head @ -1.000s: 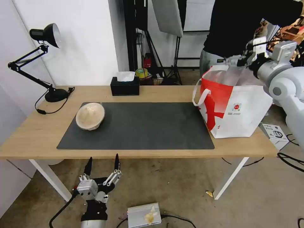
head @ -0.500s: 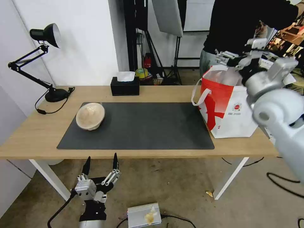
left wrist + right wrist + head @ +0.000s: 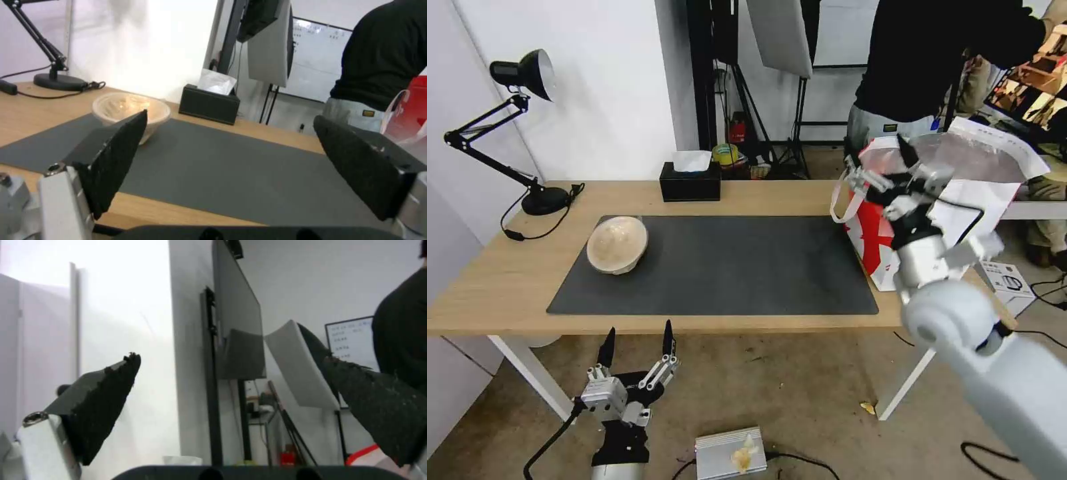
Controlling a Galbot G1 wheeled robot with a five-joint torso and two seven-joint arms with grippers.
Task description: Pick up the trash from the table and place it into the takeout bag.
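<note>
The bowl [image 3: 618, 244] sat on the mat's far-left end, nearest the left gripper [image 3: 636, 345], which hung wide and empty in front of the table [image 3: 747, 194].

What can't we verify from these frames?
- Takeout bag contents: head view, its walls and the right hand block the inside.
- Whether the pulp bowl holds scraps: inside indistinct in head view; left hand's finger covers part in left wrist view.

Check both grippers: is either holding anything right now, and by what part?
Nothing is held. The right gripper is open and empty in front of the takeout bag. The left gripper is open and empty in front of the table edge.
</note>
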